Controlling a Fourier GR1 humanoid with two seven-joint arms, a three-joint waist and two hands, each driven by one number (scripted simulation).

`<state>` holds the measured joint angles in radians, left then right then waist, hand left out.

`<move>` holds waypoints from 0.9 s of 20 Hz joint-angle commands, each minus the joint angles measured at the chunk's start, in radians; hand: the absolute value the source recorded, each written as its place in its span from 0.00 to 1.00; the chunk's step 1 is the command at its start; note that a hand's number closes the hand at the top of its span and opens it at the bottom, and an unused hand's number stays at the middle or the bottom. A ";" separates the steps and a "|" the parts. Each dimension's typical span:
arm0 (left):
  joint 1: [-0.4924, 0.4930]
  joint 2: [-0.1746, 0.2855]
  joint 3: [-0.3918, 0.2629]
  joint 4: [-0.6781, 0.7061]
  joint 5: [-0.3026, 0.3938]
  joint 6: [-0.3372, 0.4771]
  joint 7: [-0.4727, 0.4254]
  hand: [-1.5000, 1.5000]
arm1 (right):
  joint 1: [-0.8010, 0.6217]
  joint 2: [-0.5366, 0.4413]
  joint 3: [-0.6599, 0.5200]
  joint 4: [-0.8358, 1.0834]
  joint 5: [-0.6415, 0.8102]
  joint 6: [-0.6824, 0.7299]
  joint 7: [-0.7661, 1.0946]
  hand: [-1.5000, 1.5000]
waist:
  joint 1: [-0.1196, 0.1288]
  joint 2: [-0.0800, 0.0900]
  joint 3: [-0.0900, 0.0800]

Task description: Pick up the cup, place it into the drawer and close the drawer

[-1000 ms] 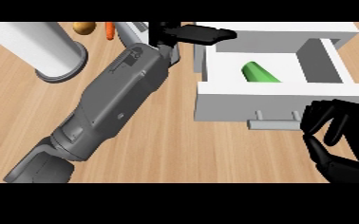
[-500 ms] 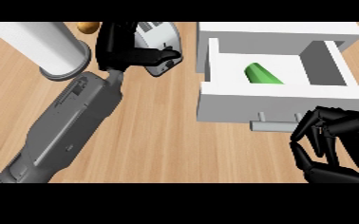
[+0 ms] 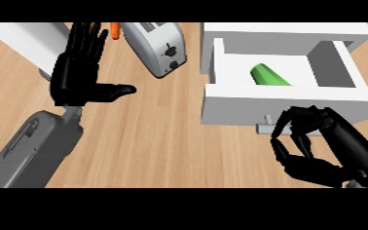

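A green cup [image 3: 268, 75] lies on its side inside the open white drawer [image 3: 280, 102] at the right. My right hand [image 3: 316, 143] hangs just in front of the drawer's front panel, fingers curled, holding nothing, close to the small grey handle [image 3: 265, 124]. My left hand [image 3: 82, 70] is at the left, well away from the drawer, with straight fingers pointing up and the thumb out to the right.
A silver toaster [image 3: 156, 47] stands at the back between my left hand and the drawer. A white cylinder [image 3: 32, 41] sits at the far left behind my left hand. An orange object [image 3: 115, 30] shows by the toaster.
My left arm has pulled back from the drawer to the left, uncovering the toaster, and its fingers have straightened. My right hand has moved up and leftward, nearer the drawer front.
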<state>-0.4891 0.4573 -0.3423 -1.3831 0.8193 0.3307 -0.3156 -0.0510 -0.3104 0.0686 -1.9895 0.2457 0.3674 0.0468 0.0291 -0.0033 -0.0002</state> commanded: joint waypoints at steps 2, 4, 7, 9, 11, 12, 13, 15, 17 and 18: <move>0.116 0.057 0.041 -0.054 0.010 -0.076 -0.025 0.00 | -0.006 -0.066 0.103 0.081 0.253 -0.024 -0.115 1.00 | -0.004 0.003 0.000; 0.199 0.080 0.070 -0.085 0.036 -0.136 -0.043 0.00 | -0.047 -0.058 0.124 0.176 0.314 -0.062 -0.145 1.00 | 0.000 0.004 0.000; 0.262 0.084 0.083 -0.121 0.016 -0.147 -0.057 0.00 | -0.122 -0.010 0.142 0.365 0.402 -0.160 -0.220 1.00 | 0.000 0.006 0.001; 0.300 0.114 0.134 -0.154 0.040 -0.193 -0.038 0.00 | -0.078 0.010 0.174 0.399 0.458 -0.216 -0.260 1.00 | -0.012 0.004 0.001; 0.296 0.132 0.175 -0.121 0.050 -0.225 -0.022 0.00 | -0.227 0.039 0.141 0.522 0.447 -0.181 -0.207 0.00 | -0.009 0.006 0.000; 0.337 0.076 0.151 -0.145 -0.013 -0.205 -0.068 0.00 | -0.126 0.028 0.166 0.448 0.466 -0.169 -0.203 0.00 | -0.022 0.003 0.000; 0.283 0.109 0.176 -0.097 0.018 -0.233 -0.027 0.00 | -0.198 0.101 0.195 0.603 0.513 -0.256 -0.230 0.00 | -0.015 0.006 0.000; 0.325 0.108 0.190 -0.074 0.019 -0.284 -0.057 0.00 | -0.284 0.050 0.152 0.712 0.528 -0.230 -0.263 0.00 | -0.011 0.007 0.000; 0.306 0.097 0.211 -0.100 0.018 -0.265 -0.008 0.00 | -0.293 0.085 0.185 0.740 0.580 -0.248 -0.238 0.00 | -0.019 0.005 0.000; 0.302 0.079 0.228 0.022 -0.004 -0.368 -0.080 0.00 | -0.288 0.101 0.188 0.761 0.579 -0.258 -0.264 0.00 | -0.024 0.006 0.000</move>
<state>-0.1808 0.5560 -0.1514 -1.4524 0.8367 0.0522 -0.3693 -0.2897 -0.2476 0.2384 -1.3491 0.7689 0.1417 -0.1911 0.0135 0.0022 0.0001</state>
